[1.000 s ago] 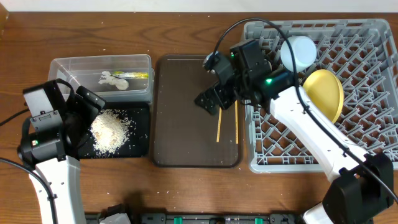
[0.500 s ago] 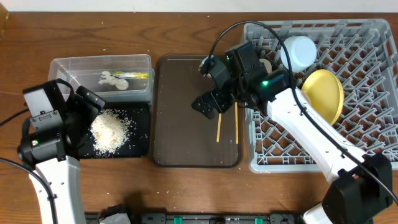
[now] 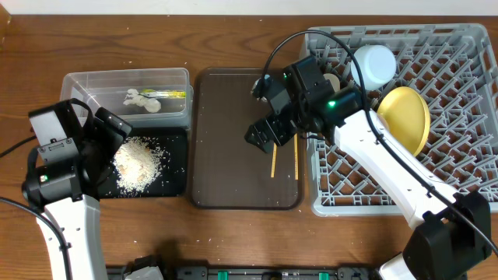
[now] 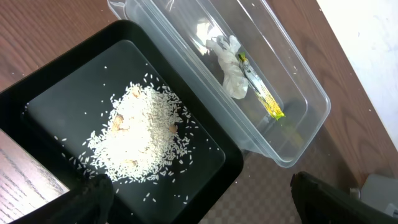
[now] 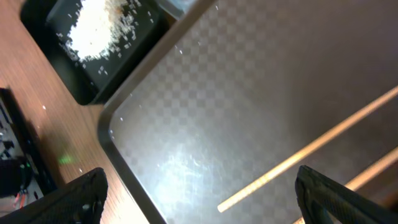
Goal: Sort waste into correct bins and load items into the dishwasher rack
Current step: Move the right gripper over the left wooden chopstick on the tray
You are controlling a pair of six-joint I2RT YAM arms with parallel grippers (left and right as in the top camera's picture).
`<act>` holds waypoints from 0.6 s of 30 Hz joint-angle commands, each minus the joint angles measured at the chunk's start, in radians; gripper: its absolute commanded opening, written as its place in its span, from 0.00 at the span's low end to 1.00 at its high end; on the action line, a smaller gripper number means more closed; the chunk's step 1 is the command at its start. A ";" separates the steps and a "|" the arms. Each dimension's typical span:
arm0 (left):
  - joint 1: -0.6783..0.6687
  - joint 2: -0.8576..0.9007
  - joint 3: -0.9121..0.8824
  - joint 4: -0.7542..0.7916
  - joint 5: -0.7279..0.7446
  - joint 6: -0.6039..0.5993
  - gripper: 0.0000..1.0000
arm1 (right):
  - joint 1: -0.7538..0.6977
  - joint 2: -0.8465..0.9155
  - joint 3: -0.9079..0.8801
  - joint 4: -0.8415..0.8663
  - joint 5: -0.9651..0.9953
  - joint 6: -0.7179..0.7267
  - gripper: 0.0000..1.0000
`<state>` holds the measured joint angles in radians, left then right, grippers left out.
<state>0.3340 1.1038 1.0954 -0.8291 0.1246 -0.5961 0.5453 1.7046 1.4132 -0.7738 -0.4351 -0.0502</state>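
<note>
Two wooden chopsticks (image 3: 274,161) lie on the right side of the dark brown serving tray (image 3: 226,171); they also show in the right wrist view (image 5: 305,152). My right gripper (image 3: 263,136) is open and empty above the tray, just left of the chopsticks. The rice heap (image 3: 138,162) lies in the black tray (image 3: 177,167). The clear tub (image 3: 93,82) holds a crumpled paper scrap (image 4: 229,65) and a yellow-green wrapper (image 4: 266,99). My left gripper (image 4: 199,202) is open and empty over the black tray's edge. The grey rack (image 3: 467,101) holds the yellow plate (image 3: 408,113) and a white bowl (image 3: 372,66).
The brown tray lies between the two bins and the rack. A small round item (image 3: 333,81) sits in the rack beside my right arm, mostly hidden. Wooden tabletop (image 3: 233,241) lies in front of the trays.
My right gripper has shifted slightly over the brown tray near the chopsticks. The left arm has not moved.
</note>
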 commanded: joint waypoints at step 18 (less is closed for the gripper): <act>0.005 0.002 0.015 0.000 -0.005 0.000 0.94 | 0.006 0.003 0.006 -0.031 0.072 0.013 0.94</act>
<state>0.3340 1.1038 1.0954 -0.8295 0.1246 -0.5961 0.5457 1.7046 1.4132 -0.7975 -0.3660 -0.0505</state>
